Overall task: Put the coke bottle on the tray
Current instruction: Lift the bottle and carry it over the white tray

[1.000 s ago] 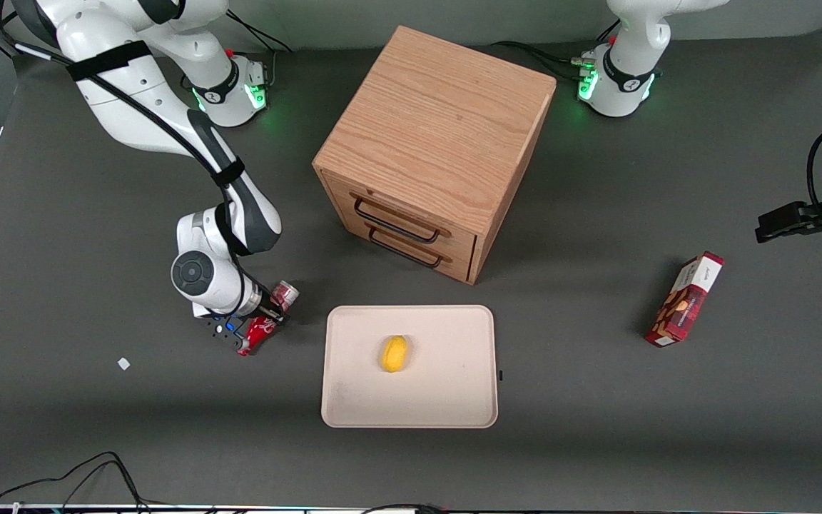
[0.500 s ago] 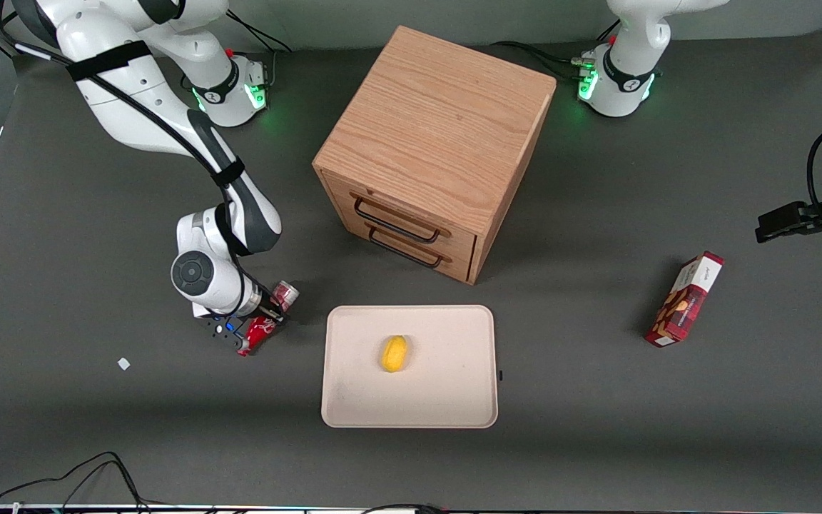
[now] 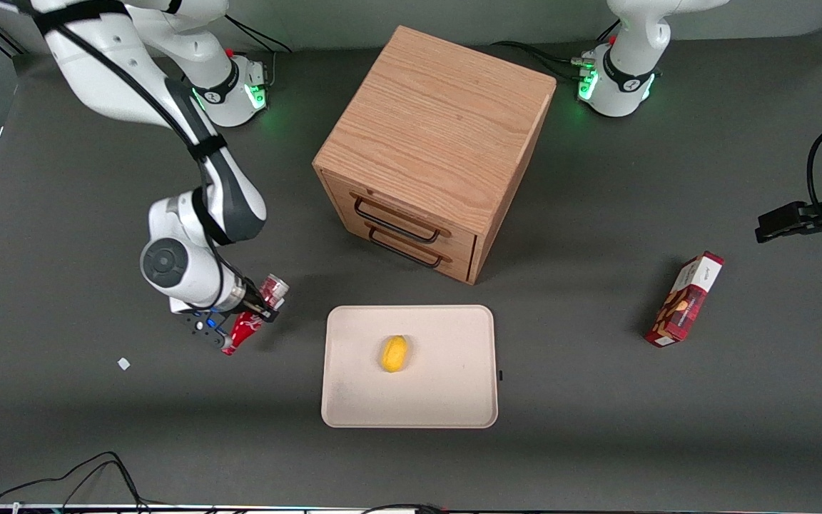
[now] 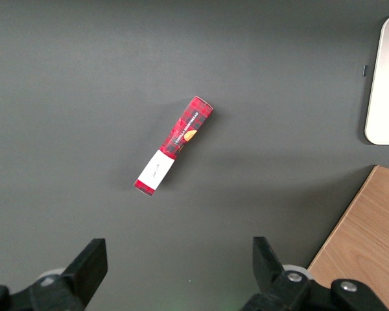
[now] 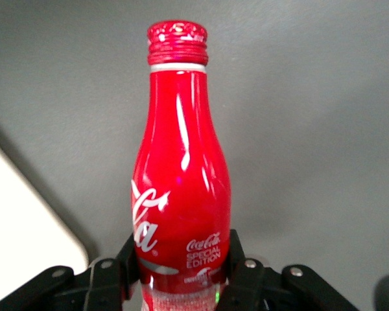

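The coke bottle is a slim red bottle with white script, a silver-grey base end and a red cap. My right gripper is shut on its lower body and holds it tilted just above the table. It is beside the tray, toward the working arm's end. In the right wrist view the fingers clamp both sides of the bottle, in my gripper. A rounded corner of the cream-beige tray shows close by.
A yellow lemon-like object lies on the tray. The wooden drawer cabinet stands farther from the front camera than the tray. A red snack box lies toward the parked arm's end, also in the left wrist view. A small white scrap lies near my gripper.
My gripper has risen with the coke bottle in it and shifted a little away from the tray, toward the working arm's end. Nothing else moved.
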### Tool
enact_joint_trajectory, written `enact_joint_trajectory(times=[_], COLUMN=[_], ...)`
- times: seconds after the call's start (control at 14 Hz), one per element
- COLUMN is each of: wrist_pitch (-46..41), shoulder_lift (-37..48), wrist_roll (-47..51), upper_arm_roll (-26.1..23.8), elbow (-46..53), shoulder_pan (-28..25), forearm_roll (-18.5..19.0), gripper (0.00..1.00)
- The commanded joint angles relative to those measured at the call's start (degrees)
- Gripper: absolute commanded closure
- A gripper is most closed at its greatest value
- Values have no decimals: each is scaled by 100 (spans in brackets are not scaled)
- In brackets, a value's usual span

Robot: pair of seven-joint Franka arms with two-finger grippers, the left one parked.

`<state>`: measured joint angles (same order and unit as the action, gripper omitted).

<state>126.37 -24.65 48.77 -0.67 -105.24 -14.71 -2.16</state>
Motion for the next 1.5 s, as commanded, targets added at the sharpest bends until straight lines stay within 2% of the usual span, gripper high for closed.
enact_joint_trajectory(times=[0.0,0.36,0.43,0.71,1.07,1.29,1.43], wrist_pitch=[-883,-2939,-3134,-3145,-3049,-2182,-1653], shoulder_lift=[732,1015,989,543,-1433,-2244,-2517], wrist_roll=[-313,-860,-878,-808,-851,-1061,-1657], upper_arm_roll=[-12,-3,6,-3,-12,-12,-3], elbow=[91,1363,1575,1962,3674,4196,4222], shoulder_pan=[82,310,319,241,-102,-391,-541], forearm_roll=[49,22,-12,-39,-30,-4,14], gripper=[100,100,100,100,100,100,100])
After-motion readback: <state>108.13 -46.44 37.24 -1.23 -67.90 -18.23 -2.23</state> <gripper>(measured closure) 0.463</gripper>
